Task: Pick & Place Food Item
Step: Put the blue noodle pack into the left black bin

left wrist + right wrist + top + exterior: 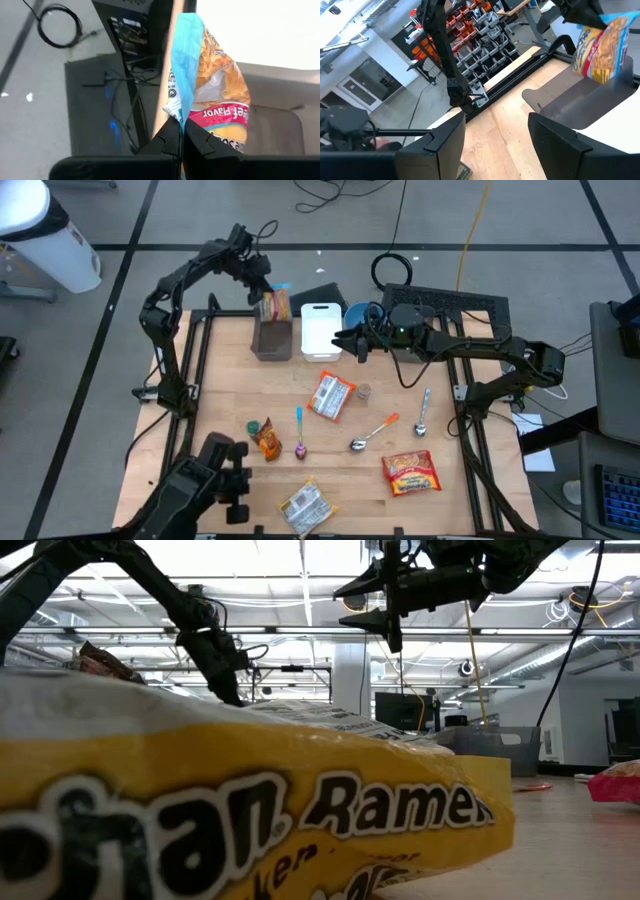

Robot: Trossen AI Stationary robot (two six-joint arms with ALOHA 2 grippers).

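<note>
Left claw (181, 131) pinches noodle packet (212, 85) above, apparently, grey bin (271, 339) (right claw (495, 137) gapes).

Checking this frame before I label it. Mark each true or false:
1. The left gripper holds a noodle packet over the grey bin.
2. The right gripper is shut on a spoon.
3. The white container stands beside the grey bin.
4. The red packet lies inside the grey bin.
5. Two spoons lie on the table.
1. True: the left gripper is shut on the noodle packet, above the grey bin.
2. False: the right gripper is open and empty, beside the white container.
3. True.
4. False: the red packet lies on the table.
5. True: one spoon, another spoon.
</note>
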